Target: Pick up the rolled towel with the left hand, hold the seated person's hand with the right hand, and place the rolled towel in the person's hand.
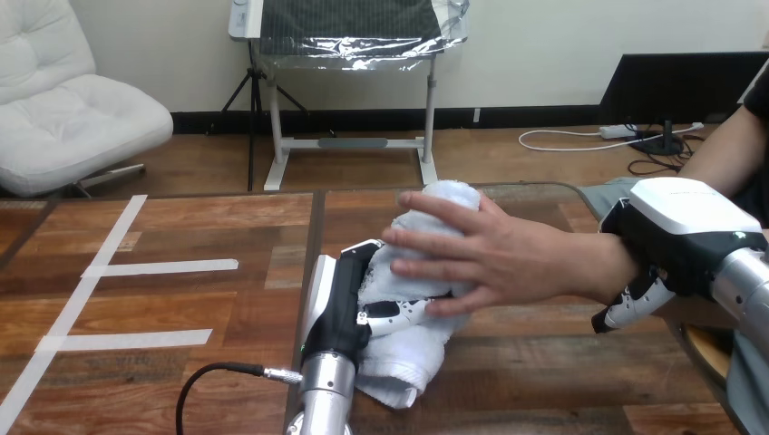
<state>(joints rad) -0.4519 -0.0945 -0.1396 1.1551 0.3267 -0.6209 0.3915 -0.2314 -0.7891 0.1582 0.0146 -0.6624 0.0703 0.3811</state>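
Observation:
The rolled white towel (413, 349) stands tilted at the table's middle. My left hand (340, 304) comes up from the bottom edge and is shut on it, its fingers (392, 314) curled round the towel's middle. The person's hand (503, 258) reaches in from the right and lies over the towel's upper part, fingers wrapped on it. My right hand (685, 227) sits over the person's wrist at the right edge, with its fingers (635, 304) curled under the wrist.
White tape strips (136, 267) mark the wooden table (227, 227) at the left. A black cable (209, 376) loops beside my left forearm. The table's far edge runs just behind the towel.

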